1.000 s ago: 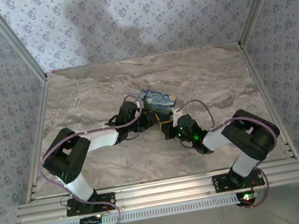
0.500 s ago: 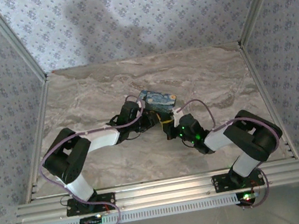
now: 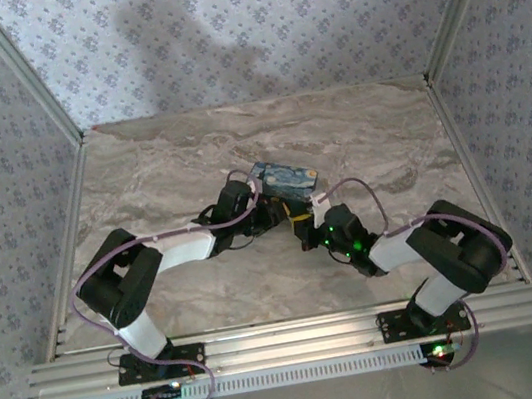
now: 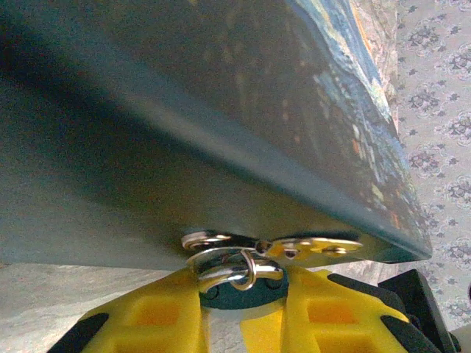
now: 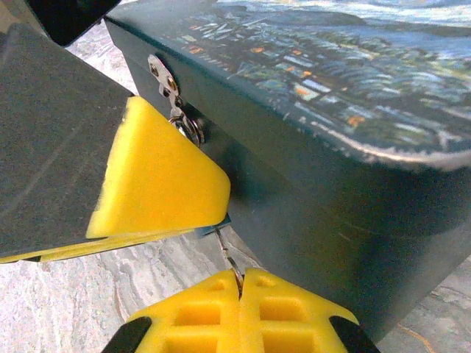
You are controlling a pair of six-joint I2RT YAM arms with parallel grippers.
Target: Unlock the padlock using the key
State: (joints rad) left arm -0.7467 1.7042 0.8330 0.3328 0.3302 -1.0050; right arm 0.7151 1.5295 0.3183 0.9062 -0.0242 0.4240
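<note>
In the left wrist view the padlock (image 4: pixel 237 296), a small blue-grey body with a silver shackle (image 4: pixel 234 273), hangs from the brass hasp (image 4: pixel 313 250) of the blue-and-yellow painted box (image 3: pixel 281 178). My left gripper (image 4: pixel 243 293) is shut on the padlock's body. In the right wrist view the key (image 5: pixel 229 257) is a thin silvery sliver. My right gripper (image 5: pixel 241 285) is shut on it. The key's tip reaches the padlock's corner (image 5: pixel 214 223), which peeks out under the left gripper's yellow finger (image 5: pixel 158 176). In the top view both grippers meet at the box's near side.
The painted box (image 5: pixel 346 118) rises right beside both grippers, its dark side wall close to the right fingers. Marble tabletop (image 3: pixel 169 164) spreads around it. Patterned walls and metal rails (image 3: pixel 288 338) enclose the table.
The right arm's elbow has swung slightly right and toward the near edge. The box looks tipped a little. Both grippers stay at the box's near side.
</note>
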